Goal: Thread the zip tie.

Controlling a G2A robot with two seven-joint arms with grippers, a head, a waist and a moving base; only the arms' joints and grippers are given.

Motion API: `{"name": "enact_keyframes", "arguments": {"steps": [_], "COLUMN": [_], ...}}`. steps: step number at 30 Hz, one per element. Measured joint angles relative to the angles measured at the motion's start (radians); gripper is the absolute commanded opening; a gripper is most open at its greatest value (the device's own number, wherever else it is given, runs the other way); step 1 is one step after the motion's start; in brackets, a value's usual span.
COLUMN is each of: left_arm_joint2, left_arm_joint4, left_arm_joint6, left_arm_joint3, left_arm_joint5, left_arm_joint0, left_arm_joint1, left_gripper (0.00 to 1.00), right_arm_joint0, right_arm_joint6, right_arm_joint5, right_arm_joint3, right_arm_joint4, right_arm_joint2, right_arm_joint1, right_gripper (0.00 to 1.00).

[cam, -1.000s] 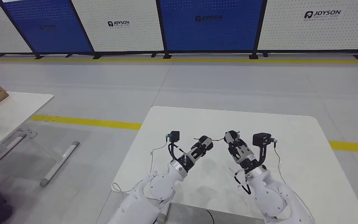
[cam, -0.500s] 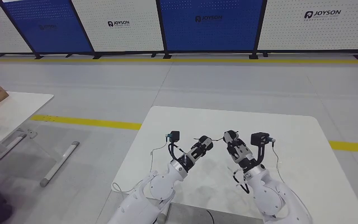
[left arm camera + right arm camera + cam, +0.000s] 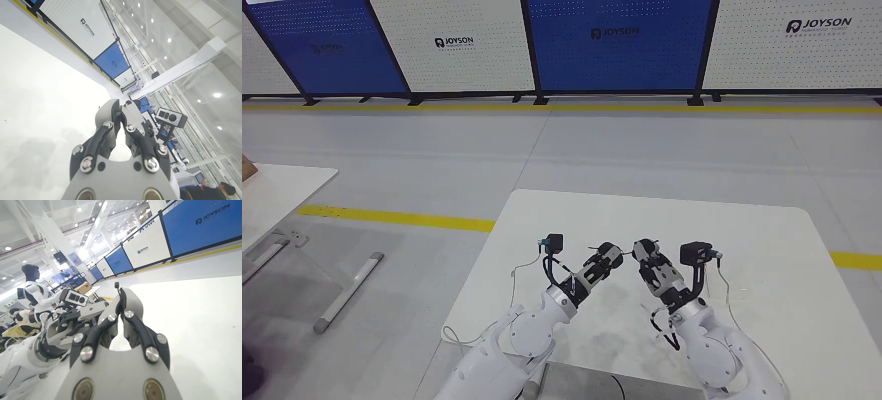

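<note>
Over the middle of the white table (image 3: pixel 722 225) my two grippers meet tip to tip. The right gripper (image 3: pixel 121 294) is shut on the black zip tie; the strap runs up between its fingers. The tie's small square head (image 3: pixel 116 284) pokes out past the tips. In the top view this gripper (image 3: pixel 642 248) sits just right of the left gripper (image 3: pixel 609 253). The left gripper (image 3: pixel 120 110) is also shut, its pads pressed together on the thin strap, with the right gripper's fingers (image 3: pixel 133 109) right behind it. A short stretch of zip tie (image 3: pixel 626 249) bridges the two.
Each wrist carries a black camera on a stalk, one (image 3: pixel 553 241) left of the pair and one (image 3: pixel 694 250) right of it, with thin cables hanging. The table's far half is bare white surface. Another table (image 3: pixel 282 190) stands off to the left across the floor.
The right gripper has slid left toward the left gripper, closing the gap between the tips. The left arm has stayed put.
</note>
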Motion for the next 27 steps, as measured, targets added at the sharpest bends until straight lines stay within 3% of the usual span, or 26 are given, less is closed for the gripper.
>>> {"name": "enact_keyframes", "arguments": {"steps": [13, 15, 17, 19, 27], "left_arm_joint2": [0.0, 0.0, 0.0, 0.0, 0.0], "left_arm_joint4": [0.0, 0.0, 0.0, 0.0, 0.0], "left_arm_joint6": [0.0, 0.0, 0.0, 0.0, 0.0], "left_arm_joint3": [0.0, 0.0, 0.0, 0.0, 0.0], "left_arm_joint5": [0.0, 0.0, 0.0, 0.0, 0.0], "left_arm_joint0": [0.0, 0.0, 0.0, 0.0, 0.0], "left_arm_joint1": [0.0, 0.0, 0.0, 0.0, 0.0], "left_gripper": [0.0, 0.0, 0.0, 0.0, 0.0], "right_arm_joint0": [-0.015, -0.015, -0.015, -0.017, -0.026], "right_arm_joint6": [-0.038, -0.034, -0.033, -0.038, -0.049], "right_arm_joint5": [-0.034, -0.031, -0.026, -0.021, -0.017], "right_arm_joint3": [-0.001, -0.002, -0.003, -0.004, -0.011], "right_arm_joint4": [0.03, 0.029, 0.024, 0.024, 0.001], "right_arm_joint2": [0.02, 0.02, 0.019, 0.019, 0.023], "right_arm_joint1": [-0.003, -0.004, -0.004, -0.005, -0.006], "right_gripper": [0.0, 0.12, 0.34, 0.41, 0.44]}}
